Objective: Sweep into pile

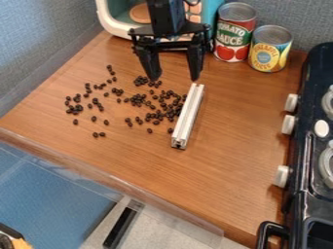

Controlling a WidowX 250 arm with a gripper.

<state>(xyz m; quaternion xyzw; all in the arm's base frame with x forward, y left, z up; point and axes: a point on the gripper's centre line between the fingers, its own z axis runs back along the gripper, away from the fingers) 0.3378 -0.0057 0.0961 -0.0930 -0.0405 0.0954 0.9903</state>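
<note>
My gripper (174,78) hangs at the top centre with its two fingers apart and nothing between them. A silver metal bar (188,115) lies on the wooden tabletop (240,141), just below the right finger, slanting down toward the front. Small dark beans (156,115) are scattered to the left of the bar. They are densest right beside it and thin out in loose clumps toward the left. Some beans lie in the area below the left finger.
A tomato sauce can (234,33) and a pineapple can (269,49) stand at the back right. Behind the gripper is a teal and white toy appliance (117,22). A black toy stove (312,146) with white knobs borders the right side. The table's front edge (110,180) has a clear strip.
</note>
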